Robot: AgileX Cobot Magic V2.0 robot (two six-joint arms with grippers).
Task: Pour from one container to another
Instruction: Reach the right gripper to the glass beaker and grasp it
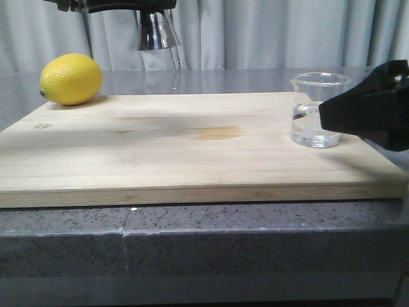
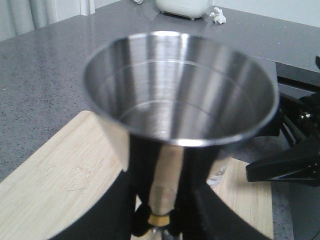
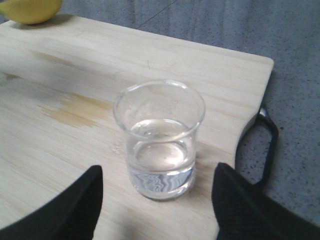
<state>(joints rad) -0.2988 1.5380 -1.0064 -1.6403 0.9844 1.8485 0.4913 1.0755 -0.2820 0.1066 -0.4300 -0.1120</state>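
**Jigger aloft, beaker on the board**

The beaker [image 1: 317,109] stands upright on the wooden board [image 1: 192,147], near the board's right end, with clear liquid filling roughly its lower half. The right gripper [image 3: 157,200] sits level with it: its two black fingers [image 3: 65,210] are spread wide, one on each side of the glass, with board showing between each finger and the glass. They hold nothing.

The jigger [image 2: 180,95] is lifted well above the board, over its back left part; in the front view only its shiny lower cone [image 1: 156,31] shows under the dark left arm. The left gripper [image 2: 160,220] is clamped on it at the narrow waist, where the gold band [image 2: 159,219] sits between the fingers. The jigger is upright, its open upper cup facing the wrist camera.

A lemon [image 1: 70,78] lies on the board's back left corner, well apart from the beaker. The board rests on a grey speckled desk [image 1: 192,236].
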